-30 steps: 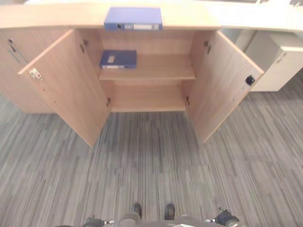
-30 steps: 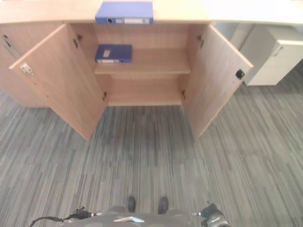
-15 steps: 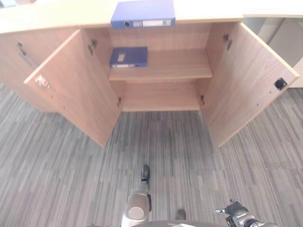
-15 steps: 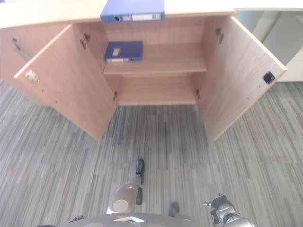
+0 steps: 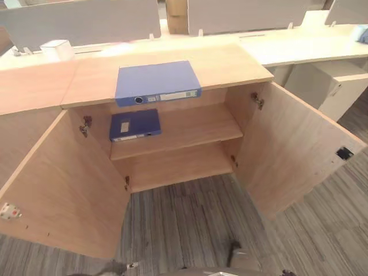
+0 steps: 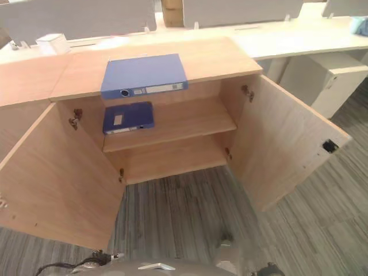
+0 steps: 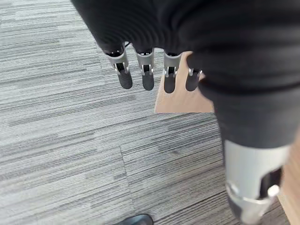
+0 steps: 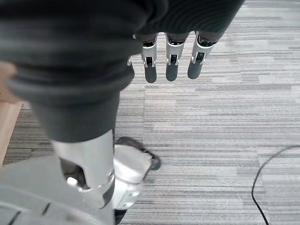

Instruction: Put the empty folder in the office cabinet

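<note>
A large blue folder [image 5: 156, 82] lies flat on top of the wooden office cabinet [image 5: 230, 63], spine towards me. A smaller blue folder [image 5: 134, 124] lies on the left of the upper shelf [image 5: 190, 129] inside. Both cabinet doors stand wide open: the left door [image 5: 57, 190] and the right door [image 5: 299, 149]. The lower shelf [image 6: 172, 158] is bare. My left hand [image 7: 147, 75] hangs over the carpet by the left door's edge, fingers straight, holding nothing. My right hand [image 8: 171, 63] hangs over the carpet too, fingers straight and empty.
Grey striped carpet [image 5: 190, 224] lies between me and the cabinet. A white desk [image 5: 305, 49] with grey partition panels [image 5: 80, 23] runs behind it. A white box [image 5: 56, 50] sits at the back left. A white pedestal unit [image 5: 328, 86] stands beyond the right door.
The whole picture has shifted: the camera has come closer to the cabinet and looks higher, now showing its top and the desk behind. The folders lie as before.
</note>
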`<state>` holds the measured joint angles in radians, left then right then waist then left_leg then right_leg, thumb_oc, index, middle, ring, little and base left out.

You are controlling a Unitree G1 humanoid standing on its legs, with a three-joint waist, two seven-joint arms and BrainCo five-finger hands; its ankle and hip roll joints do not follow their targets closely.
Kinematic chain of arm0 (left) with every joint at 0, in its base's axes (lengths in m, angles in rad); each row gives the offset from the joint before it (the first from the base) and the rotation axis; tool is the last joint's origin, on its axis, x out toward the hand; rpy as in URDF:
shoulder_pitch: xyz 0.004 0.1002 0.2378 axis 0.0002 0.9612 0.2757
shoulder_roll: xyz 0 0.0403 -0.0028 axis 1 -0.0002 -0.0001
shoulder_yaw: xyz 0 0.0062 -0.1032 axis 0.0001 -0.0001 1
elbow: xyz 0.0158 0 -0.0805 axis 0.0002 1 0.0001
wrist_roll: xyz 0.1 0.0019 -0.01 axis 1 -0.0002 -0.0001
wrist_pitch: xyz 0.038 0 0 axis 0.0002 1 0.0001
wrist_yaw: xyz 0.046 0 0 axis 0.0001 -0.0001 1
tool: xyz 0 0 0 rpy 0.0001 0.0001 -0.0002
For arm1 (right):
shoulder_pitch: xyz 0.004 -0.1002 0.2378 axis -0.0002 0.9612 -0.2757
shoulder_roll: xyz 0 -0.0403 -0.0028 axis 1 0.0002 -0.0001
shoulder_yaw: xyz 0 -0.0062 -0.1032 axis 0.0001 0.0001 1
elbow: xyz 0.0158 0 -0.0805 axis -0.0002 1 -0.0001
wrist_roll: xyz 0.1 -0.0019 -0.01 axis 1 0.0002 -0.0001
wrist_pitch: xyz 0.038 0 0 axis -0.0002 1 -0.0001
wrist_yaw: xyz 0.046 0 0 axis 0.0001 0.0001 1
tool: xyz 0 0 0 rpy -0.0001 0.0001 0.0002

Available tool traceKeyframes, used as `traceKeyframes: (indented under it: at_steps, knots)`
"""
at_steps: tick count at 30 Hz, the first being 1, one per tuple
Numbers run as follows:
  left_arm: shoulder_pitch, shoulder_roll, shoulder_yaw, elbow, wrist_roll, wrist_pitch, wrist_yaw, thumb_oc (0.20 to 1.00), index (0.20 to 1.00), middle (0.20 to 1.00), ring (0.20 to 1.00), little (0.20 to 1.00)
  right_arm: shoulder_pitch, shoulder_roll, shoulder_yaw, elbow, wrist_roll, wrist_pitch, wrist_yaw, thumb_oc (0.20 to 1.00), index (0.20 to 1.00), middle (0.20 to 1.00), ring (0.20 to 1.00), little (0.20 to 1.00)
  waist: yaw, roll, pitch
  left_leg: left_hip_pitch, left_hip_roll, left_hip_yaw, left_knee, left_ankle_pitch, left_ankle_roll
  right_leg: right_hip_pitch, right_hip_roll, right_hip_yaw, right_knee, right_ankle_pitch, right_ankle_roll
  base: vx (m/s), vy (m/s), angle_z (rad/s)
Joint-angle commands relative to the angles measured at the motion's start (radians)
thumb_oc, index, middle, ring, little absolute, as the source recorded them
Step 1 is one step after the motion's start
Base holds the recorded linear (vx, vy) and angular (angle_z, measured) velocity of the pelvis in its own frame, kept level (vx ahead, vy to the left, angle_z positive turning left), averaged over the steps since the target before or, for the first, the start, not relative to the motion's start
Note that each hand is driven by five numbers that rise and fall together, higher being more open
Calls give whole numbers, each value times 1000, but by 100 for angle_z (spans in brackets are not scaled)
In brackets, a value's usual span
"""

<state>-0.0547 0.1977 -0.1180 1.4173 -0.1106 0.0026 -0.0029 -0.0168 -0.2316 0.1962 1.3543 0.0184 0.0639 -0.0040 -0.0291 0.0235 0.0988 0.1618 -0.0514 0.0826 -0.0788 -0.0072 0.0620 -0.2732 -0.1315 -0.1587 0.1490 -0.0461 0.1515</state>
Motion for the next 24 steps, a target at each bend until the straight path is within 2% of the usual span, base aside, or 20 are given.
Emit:
traceKeyframes:
  at_steps: [1,6,9,13,19,22,24]
  knots:
    - [1,34,-6,4,26,-1,23,1000,1000,1000,1000,1000,-52,-32,-13,21,41,-13,-18,1000,1000,1000,1000,1000,-1,-50,71,-21,-8,-46,-8,-65,-57,152,36,28,-141,125,-12,213,-95,74]
    - [10,16,-2,3,16,-2,28,1000,1000,1000,1000,1000,-36,-38,-8,30,45,-16,-23,1000,1000,1000,1000,1000,5,-53,39,0,2,-70,14,-86,-61,218,71,16,-202,129,-30,242,-158,59]
    - [20,-5,-12,5,22,6,23,1000,1000,1000,1000,1000,-28,-48,-18,29,55,-15,-27,1000,1000,1000,1000,1000,4,-50,15,2,25,-70,64,-126,-72,264,95,10,-208,92,-49,218,-158,10]
    - [30,-14,-16,11,23,9,21,1000,1000,1000,1000,1000,-27,-52,-23,24,72,-20,-33,1000,1000,1000,1000,1000,-4,-42,-11,38,50,-60,47,-131,-87,297,110,12,-208,59,-63,148,-72,-8]
    - [29,-6,-12,10,14,10,20,1000,1000,1000,1000,1000,-26,-53,-7,27,61,-19,-30,1000,1000,1000,1000,1000,-3,-45,-20,43,63,-63,73,-145,-98,317,120,11,-196,29,-77,80,-45,-7]
    - [17,0,-16,-5,3,5,19,1000,1000,1000,1000,1000,-29,-54,5,18,59,-23,-31,1000,1000,1000,1000,1000,1,-64,2,-35,54,-57,253,-148,-125,329,115,5,-183,10,-94,6,-53,5]
    - [4,6,-23,-22,-5,1,27,1000,1000,1000,1000,1000,-35,-61,4,17,61,-26,-41,1000,1000,1000,1000,1000,7,-82,34,-130,66,-33,371,-119,-137,344,99,-3,-185,1,-101,-88,-16,10]
